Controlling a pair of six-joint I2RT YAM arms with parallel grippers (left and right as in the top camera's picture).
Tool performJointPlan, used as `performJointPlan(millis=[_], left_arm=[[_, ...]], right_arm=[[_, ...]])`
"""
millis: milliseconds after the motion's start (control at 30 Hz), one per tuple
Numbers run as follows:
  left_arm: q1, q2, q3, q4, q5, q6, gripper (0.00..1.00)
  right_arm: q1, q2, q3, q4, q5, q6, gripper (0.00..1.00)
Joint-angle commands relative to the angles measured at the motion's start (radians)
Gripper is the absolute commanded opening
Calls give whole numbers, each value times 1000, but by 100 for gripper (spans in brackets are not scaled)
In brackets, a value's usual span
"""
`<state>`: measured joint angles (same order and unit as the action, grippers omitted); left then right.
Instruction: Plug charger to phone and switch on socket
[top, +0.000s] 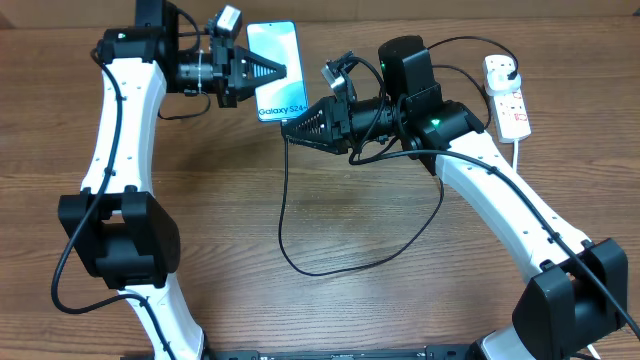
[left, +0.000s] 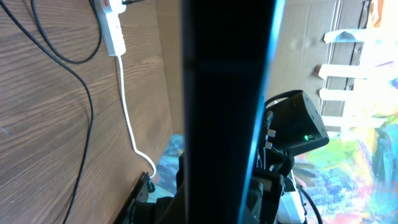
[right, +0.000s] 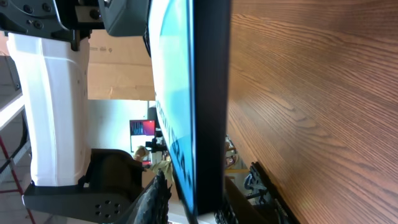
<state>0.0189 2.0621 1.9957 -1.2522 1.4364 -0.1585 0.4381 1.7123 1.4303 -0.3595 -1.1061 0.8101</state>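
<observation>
Clamping its left edge, the left gripper holds the phone at far centre. At the phone's near end sits the right gripper, the charger trailing from it; it is nearly closed. The socket lies far right.

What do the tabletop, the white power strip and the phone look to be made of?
Brown tabletop: wood or wood-look laminate, matte, with visible grain lines. White elongated power strip: moulded plastic, smooth, slightly glossy. Slim black-edged smartphone: glossy glass front over a lit screen; dark frame, metal or plastic unclear.
</observation>
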Motion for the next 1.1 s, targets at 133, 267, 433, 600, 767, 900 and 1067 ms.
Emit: performJointPlan(millis=[133,267,433,600,767,900,1067], left_arm=[[-8,-20,2,0,57,-6,4],[-8,-20,2,0,57,-6,4],[-11,-20,2,-1,57,-6,4],[-18,-20,2,-4,57,-6,4],[-22,-20,2,-14,57,-6,4],[-24,-20,2,-42,57,-1,4],[-37,-20,2,-59,58,31,4]], right_arm=[[-5,7,8,6,5,10,16],[-5,7,8,6,5,13,13],[-5,7,8,6,5,13,10],[-5,7,8,6,5,13,4],[-5,7,8,9,5,13,4],[-5,7,8,27,5,13,4],[-5,7,8,45,5,13,4]])
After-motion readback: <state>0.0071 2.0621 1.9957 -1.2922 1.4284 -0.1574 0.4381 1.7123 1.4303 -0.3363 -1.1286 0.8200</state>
